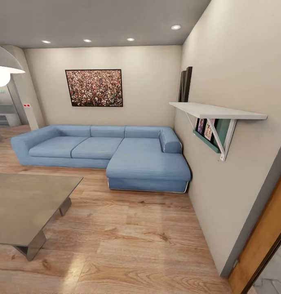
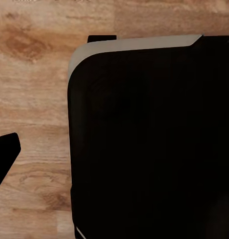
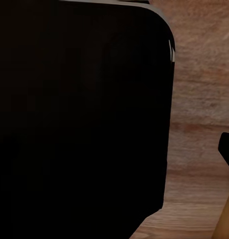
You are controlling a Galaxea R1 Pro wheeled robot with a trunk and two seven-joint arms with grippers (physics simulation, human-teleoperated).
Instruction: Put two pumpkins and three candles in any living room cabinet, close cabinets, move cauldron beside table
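Observation:
The low table (image 1: pixel 22 204) with a glossy grey-beige top and slanted grey legs stands at the left of the head view on the wood floor. The pumpkins, candles, cabinet and cauldron are out of view. The left wrist view looks down on the robot's black base (image 2: pixel 149 139) and the floor, with one dark fingertip (image 2: pixel 6 149) at the edge. In the right wrist view the same black base (image 3: pixel 79 114) fills most of the picture, and a dark fingertip (image 3: pixel 227 147) shows at the edge. Neither view shows both fingers.
A blue corner sofa (image 1: pixel 116 151) runs along the far wall under a framed picture (image 1: pixel 94 87). A white shelf (image 1: pixel 215 110) juts from the right wall at head height. An orange-brown door frame (image 1: pixel 262 232) is at the near right. Open wood floor (image 1: pixel 132 237) lies between table and wall.

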